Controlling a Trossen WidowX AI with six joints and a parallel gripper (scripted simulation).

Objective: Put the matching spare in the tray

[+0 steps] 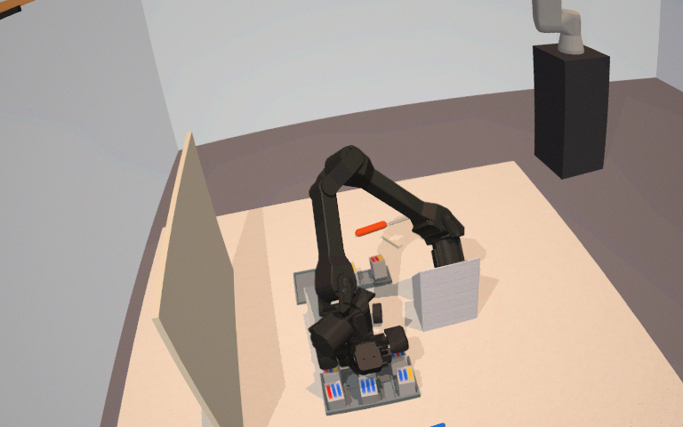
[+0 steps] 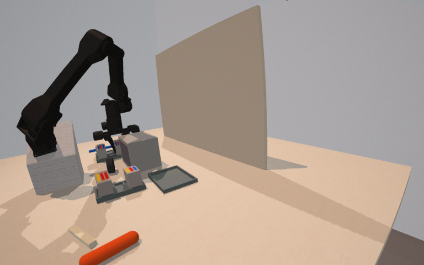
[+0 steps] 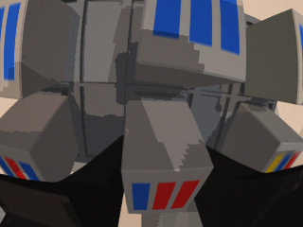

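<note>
My gripper (image 1: pixel 371 360) (image 2: pixel 111 140) (image 3: pixel 154 142) is down in the far rack (image 1: pixel 374 406) of several grey spares and is shut on the front middle spare (image 3: pixel 166 146), whose label has one blue and two red stripes. The spare still sits in the rack among its neighbours. Behind it stands a spare with three blue stripes (image 3: pixel 192 19) (image 1: pixel 367 386). The grey mounted unit (image 2: pixel 140 149) stands beside the rack; the arm hides it in the top view. The dark tray (image 2: pixel 184 183) (image 1: pixel 301 281) lies empty next to the unit.
A second rack (image 2: pixel 120 189) (image 1: pixel 380 279) holds two spares. The arm's white pedestal (image 1: pixel 448 299) (image 2: pixel 53 162) and a small black wheel (image 1: pixel 377 313) (image 2: pixel 110 164) stand near. A tall beige panel (image 1: pixel 196 281) (image 2: pixel 215 90) walls one side. An orange screwdriver (image 1: pixel 370 229) (image 2: pixel 109 247) and a beige block (image 2: pixel 81 234) lie apart.
</note>
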